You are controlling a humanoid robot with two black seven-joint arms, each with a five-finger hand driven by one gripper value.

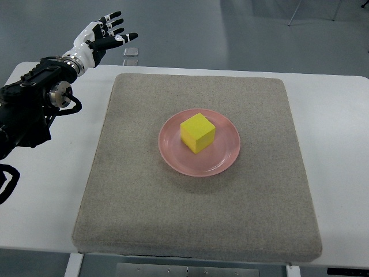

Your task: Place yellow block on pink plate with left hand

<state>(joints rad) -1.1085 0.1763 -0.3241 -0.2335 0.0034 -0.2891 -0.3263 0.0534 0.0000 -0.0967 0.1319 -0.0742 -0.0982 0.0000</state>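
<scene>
Placement looking done: the yellow cube block (pixel 198 133) is sitting on the round pink plate (pixel 173 151) mid-mat, while the left hand (pixel 104 34), fingers spread and empty, is hovering far-left, needing only to retire.
</scene>
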